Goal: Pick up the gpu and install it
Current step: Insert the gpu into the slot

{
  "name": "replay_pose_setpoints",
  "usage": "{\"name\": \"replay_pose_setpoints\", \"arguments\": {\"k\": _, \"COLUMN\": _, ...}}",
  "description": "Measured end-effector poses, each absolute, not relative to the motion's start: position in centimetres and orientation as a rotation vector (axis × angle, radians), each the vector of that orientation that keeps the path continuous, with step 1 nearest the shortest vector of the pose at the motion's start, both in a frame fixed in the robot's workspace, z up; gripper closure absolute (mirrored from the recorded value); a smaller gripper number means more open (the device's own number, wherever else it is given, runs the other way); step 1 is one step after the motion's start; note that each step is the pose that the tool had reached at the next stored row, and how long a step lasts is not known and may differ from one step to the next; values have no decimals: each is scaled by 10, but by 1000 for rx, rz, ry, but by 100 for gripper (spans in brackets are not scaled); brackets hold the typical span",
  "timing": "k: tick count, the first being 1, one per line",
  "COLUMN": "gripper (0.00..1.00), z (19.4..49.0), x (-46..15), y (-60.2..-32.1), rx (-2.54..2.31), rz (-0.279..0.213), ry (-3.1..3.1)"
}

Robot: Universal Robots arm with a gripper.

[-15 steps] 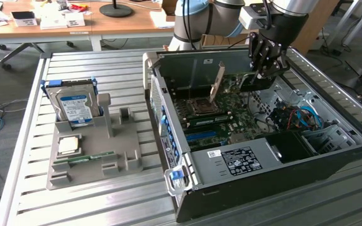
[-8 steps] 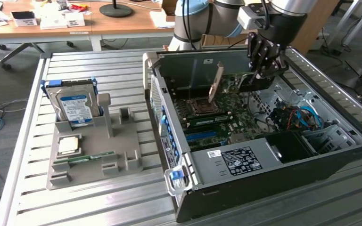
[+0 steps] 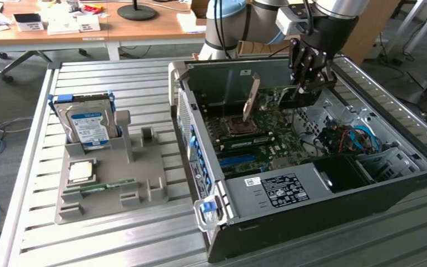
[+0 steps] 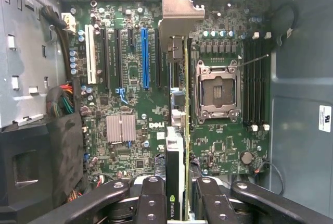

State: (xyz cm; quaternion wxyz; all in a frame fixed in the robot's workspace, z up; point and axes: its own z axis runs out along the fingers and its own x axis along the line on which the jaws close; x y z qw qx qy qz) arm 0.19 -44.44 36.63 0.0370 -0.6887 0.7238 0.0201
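The gripper, jaws partly closed, is gripping the gpu edge-on over the board; any tilt could be jamming its contacts against it.

light: bright, even | shadows: soft inside case | glare: mild on gpu
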Motion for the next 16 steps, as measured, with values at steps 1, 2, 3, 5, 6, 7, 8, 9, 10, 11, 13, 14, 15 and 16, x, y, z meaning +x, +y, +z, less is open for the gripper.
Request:
{"name": "replay_pose_setpoints", "arguments": {"k": 1, "gripper": 73, "z": 366, "x": 2, "y": -444, "rx": -2114, "rz": 62, "ry": 2222}}
{"name": "replay_pose_setpoints", "arguments": {"k": 2, "gripper": 73, "z": 366, "x": 2, "y": -444, "rx": -2114, "rz": 62, "ry": 2222}}
{"name": "replay_pose_setpoints", "arguments": {"k": 3, "gripper": 73, "z": 366, "x": 2, "y": -444, "rx": -2114, "rz": 62, "ry": 2222}}
{"name": "replay_pose_setpoints", "arguments": {"k": 5, "gripper": 73, "z": 366, "x": 2, "y": -444, "rx": -2114, "rz": 62, "ry": 2222}}
{"name": "replay_pose_setpoints", "arguments": {"k": 6, "gripper": 73, "z": 366, "x": 1, "y": -444, "rx": -2114, "rz": 62, "ry": 2222}}
{"name": "replay_pose_setpoints", "arguments": {"k": 7, "gripper": 73, "z": 366, "x": 1, "y": -444, "rx": -2114, "rz": 62, "ry": 2222}}
{"name": "replay_pose_setpoints", "arguments": {"k": 8, "gripper": 73, "z": 366, "x": 0, "y": -444, "rx": -2114, "rz": 62, "ry": 2222}}
{"name": "replay_pose_setpoints", "arguments": {"k": 9, "gripper": 73, "z": 366, "x": 0, "y": -444, "rx": -2114, "rz": 62, "ry": 2222}}
{"name": "replay_pose_setpoints", "arguments": {"k": 10, "gripper": 73, "z": 366, "x": -1, "y": -444, "rx": -2114, "rz": 62, "ry": 2222}}
{"name": "replay_pose_setpoints", "arguments": {"k": 11, "gripper": 73, "z": 366, "x": -1, "y": -444, "rx": -2114, "rz": 62, "ry": 2222}}
{"name": "replay_pose_setpoints", "arguments": {"k": 13, "gripper": 73, "z": 366, "x": -1, "y": -444, "rx": -2114, "rz": 62, "ry": 2222}}
{"name": "replay_pose_setpoints", "arguments": {"k": 14, "gripper": 73, "z": 366, "x": -1, "y": -444, "rx": -2114, "rz": 62, "ry": 2222}}
{"name": "replay_pose_setpoints", "arguments": {"k": 15, "gripper": 73, "z": 366, "x": -1, "y": -444, "rx": -2114, "rz": 62, "ry": 2222}}
{"name": "replay_pose_setpoints", "arguments": {"k": 16, "gripper": 73, "z": 366, "x": -1, "y": -444, "rx": -2114, "rz": 62, "ry": 2222}}
